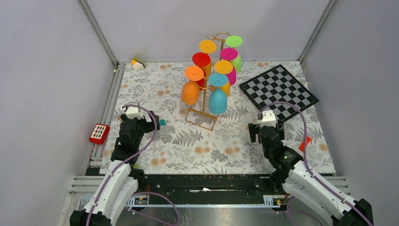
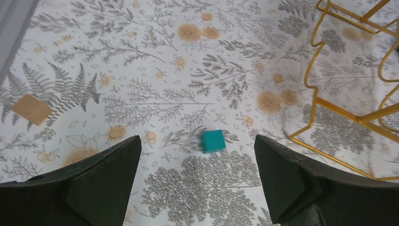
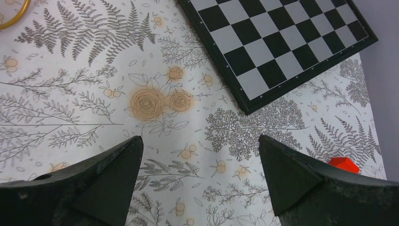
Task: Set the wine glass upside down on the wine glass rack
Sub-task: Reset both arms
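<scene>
Left gripper (image 2: 196,140) spread wide, tilted down over tablecloth (image 2: 141,70); right gripper (image 3: 200,137) same.

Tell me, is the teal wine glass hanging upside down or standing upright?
Upside down: the teal wine glass hangs on the gold rack, foot on top, bowl below.

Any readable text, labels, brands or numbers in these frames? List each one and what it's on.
None: no text can be read in any view.
On the red box with white squares at far left, any marking is too small to read.
The chessboard has plain squares and a dotted border, with no letters or numbers.
The coloured wine glasses and the gold wine glass rack show no print.
</scene>
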{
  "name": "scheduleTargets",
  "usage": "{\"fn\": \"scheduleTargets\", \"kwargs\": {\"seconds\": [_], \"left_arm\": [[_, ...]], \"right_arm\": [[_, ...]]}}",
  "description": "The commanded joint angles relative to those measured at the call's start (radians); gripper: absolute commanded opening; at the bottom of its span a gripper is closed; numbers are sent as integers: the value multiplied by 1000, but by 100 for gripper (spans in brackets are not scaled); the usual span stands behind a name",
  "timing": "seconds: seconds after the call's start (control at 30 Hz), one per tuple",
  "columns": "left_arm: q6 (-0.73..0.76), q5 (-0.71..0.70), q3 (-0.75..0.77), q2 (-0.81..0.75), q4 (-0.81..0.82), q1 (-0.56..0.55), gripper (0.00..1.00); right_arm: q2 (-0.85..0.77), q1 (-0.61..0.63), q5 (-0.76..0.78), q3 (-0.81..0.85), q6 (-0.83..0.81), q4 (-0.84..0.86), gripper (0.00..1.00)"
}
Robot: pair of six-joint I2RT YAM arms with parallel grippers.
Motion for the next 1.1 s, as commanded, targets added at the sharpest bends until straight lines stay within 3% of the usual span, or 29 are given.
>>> {"fn": "scheduleTargets", "kwargs": {"seconds": [0.0,0.17,0.4,0.83,1.07], "left_arm": [[131,-49,-56,9,261,6,99],[198,-62,-136,34,432,6,99],[172,-79,-202,130,627,5,99],[208,-176,-236,465,1081,5,99],[224,-220,-209,679,1257,5,99]], "right_arm": [[-59,-4,71,-110,-108,344,100],[-25,-12,79,-154,-130,453,100],[94,-23,92,-186,-154,592,100],[346,-180,17,-192,-141,866,100],[513,-283,-142,-148,-202,1054,100]]}}
